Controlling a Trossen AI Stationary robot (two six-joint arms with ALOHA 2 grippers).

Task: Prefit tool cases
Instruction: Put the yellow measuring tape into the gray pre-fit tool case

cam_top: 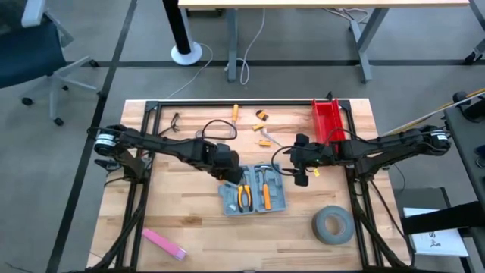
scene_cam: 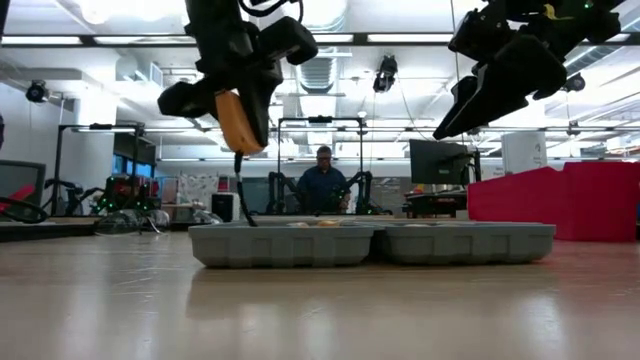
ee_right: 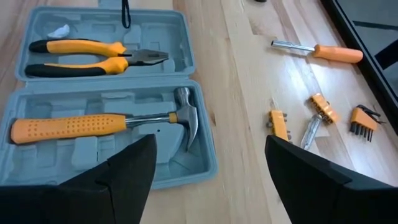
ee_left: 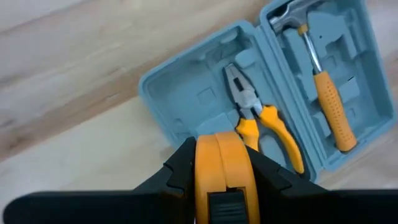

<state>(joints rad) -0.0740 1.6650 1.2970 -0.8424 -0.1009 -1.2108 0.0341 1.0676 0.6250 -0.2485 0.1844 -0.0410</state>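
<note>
While the wooden surface (cam_top: 189,220) carries everything, the tool case (cam_top: 254,199) lies flat and open near its middle, both halves up. Pliers (ee_right: 93,55) sit in one half, hammer (ee_right: 106,124) in the other; several moulded recesses are not yet filled.

Case looks like rigid thin plastic: light, slick, likely to skate if pushed sideways. Best hold is probably an outer rim or the hinge edge, not the recess walls.

Left arm reaches in from its side, hovering above the case's pliers half. Left claw (ee_left: 221,180) pinches an orange, rounded tool, maybe a tape measure; a dark strap dangles from it in the low view.

Right arm reaches in opposite, raised over the hammer half. Right claw (ee_right: 208,174) is spread wide, holding nothing.

Loose bits lie well apart beyond the case: screwdriver (ee_right: 320,51), bit holders (ee_right: 320,107), hex keys (ee_right: 364,118).

Judgement: the orange tool goes in next; press gently, the shell may flex or slide.
</note>
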